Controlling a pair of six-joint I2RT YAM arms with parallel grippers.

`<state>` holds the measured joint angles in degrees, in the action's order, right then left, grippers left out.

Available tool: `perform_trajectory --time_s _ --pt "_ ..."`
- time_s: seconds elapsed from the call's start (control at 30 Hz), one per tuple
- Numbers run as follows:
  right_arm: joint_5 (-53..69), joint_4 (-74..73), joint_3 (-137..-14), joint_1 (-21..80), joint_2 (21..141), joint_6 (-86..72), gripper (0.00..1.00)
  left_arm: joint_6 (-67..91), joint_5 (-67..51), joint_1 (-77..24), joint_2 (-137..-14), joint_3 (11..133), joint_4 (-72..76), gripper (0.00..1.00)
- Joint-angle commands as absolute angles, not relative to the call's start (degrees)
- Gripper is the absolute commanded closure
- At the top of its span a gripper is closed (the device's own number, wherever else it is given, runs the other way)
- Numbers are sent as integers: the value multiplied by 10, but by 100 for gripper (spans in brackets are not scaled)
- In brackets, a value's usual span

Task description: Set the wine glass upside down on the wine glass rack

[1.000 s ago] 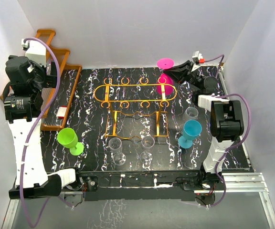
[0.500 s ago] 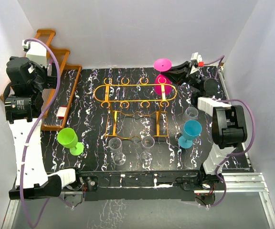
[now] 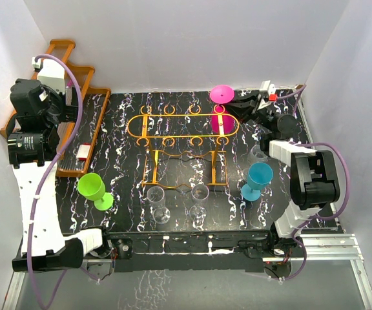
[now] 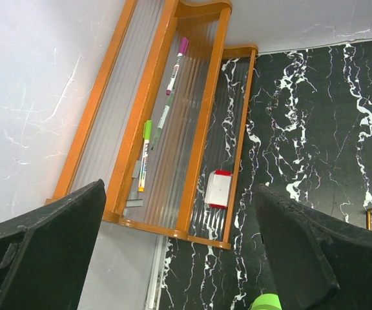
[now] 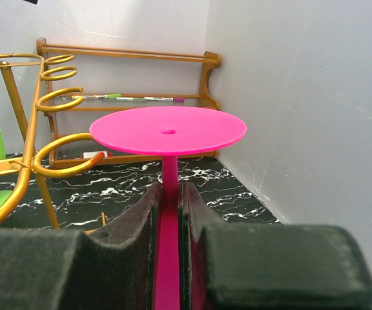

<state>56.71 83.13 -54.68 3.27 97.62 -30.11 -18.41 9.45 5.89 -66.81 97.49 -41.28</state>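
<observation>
A pink wine glass [image 3: 222, 94] hangs upside down, foot up, at the right end of the orange-gold wire rack [image 3: 183, 117]. Its bowl [image 3: 221, 122] shows under the rack's top frame. My right gripper [image 3: 236, 105] is shut on its stem [image 5: 168, 219], with the pink foot [image 5: 168, 130] just above the pads and beside the rack's ring slots [image 5: 63, 165]. My left gripper [image 3: 41, 103] is open and empty, high over the table's left side above the wooden shelf [image 4: 173, 123].
A green glass [image 3: 93, 190], two clear glasses [image 3: 159, 203] [image 3: 199, 199], a blue glass [image 3: 258, 179] and another clear glass [image 3: 258, 154] stand on the black marbled table [image 3: 121, 161]. The brown shelf holds markers [image 4: 168, 90] and a white eraser [image 4: 218, 189]. Walls close in at back and right.
My right gripper has shifted the pink glass slightly toward the front at the rack's right end. The left arm has barely moved.
</observation>
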Motion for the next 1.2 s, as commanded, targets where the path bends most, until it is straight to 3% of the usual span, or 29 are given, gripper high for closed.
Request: perform_trajectory --time_s 0.0,1.17 --pt "569 1047 -537 30 940 -265 92 -176 80 62 -653 976 -416 3" --pt "589 1047 -520 51 912 -268 92 -175 78 61 -649 924 -410 3"
